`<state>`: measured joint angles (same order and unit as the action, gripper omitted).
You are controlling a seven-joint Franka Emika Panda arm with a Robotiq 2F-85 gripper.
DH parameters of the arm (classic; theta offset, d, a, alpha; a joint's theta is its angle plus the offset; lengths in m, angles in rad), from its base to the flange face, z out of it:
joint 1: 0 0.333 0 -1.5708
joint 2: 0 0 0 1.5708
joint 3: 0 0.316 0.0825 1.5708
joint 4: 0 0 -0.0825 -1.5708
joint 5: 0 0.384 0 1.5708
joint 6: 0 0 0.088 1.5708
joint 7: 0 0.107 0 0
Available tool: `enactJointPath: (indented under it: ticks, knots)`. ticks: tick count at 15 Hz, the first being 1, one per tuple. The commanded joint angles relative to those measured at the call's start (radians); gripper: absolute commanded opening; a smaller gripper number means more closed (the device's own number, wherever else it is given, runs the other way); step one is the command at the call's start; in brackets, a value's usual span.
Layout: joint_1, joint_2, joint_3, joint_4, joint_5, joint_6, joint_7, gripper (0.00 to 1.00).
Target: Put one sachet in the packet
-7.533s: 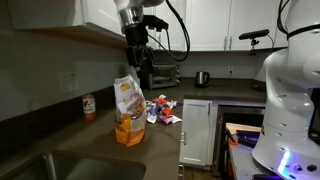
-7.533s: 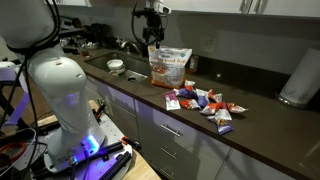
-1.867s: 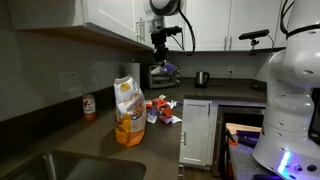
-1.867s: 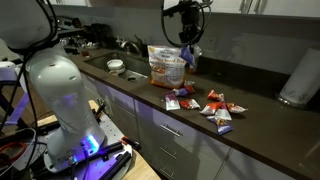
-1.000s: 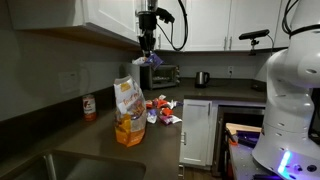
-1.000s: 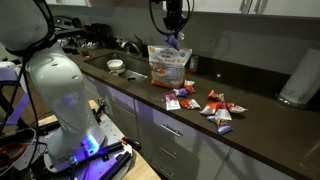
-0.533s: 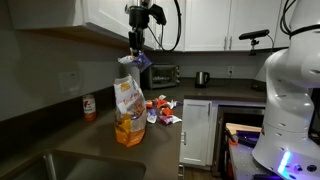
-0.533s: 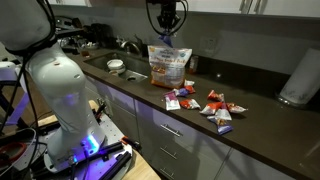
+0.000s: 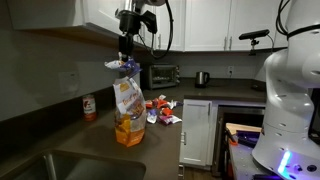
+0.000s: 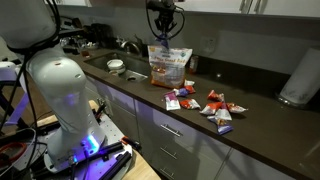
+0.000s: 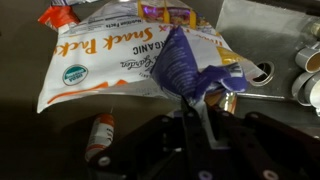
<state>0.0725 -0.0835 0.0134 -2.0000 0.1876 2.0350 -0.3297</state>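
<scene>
— How far along are we?

— About halfway, I judge. My gripper (image 11: 196, 104) is clamped on one purple sachet (image 11: 185, 62), held at the mouth of the packet (image 9: 127, 108). I cannot tell whether they touch. The sachet is not yet inside, so what's left is lowering it and letting go.

— And the packet?

— Tall, crinkly, translucent plastic with orange-yellow print and a whitish top, upright on the dark counter (image 10: 270, 112). The other sachets (image 10: 205, 102) lie heaped beside it.

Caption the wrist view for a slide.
Tool grips a purple sachet over the snack packet, a small can beside it.
</scene>
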Motion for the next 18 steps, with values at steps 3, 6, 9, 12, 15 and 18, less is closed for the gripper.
enactJointPath:
  ticks: [3, 6, 9, 12, 15, 18]
  knots:
    - [0.001, 0.030, 0.017, 0.067, 0.022, -0.011, -0.062, 0.05]
    - [0.002, 0.027, 0.027, 0.087, 0.000, -0.019, -0.047, 0.05]
    - [0.001, 0.032, 0.031, 0.088, 0.003, -0.015, -0.044, 0.05]
    - [-0.002, 0.044, 0.029, 0.085, 0.013, -0.019, -0.045, 0.05]
    - [-0.006, 0.064, 0.029, 0.087, 0.005, -0.028, -0.034, 0.05]
    - [-0.009, 0.079, 0.028, 0.087, 0.005, -0.033, -0.036, 0.05]
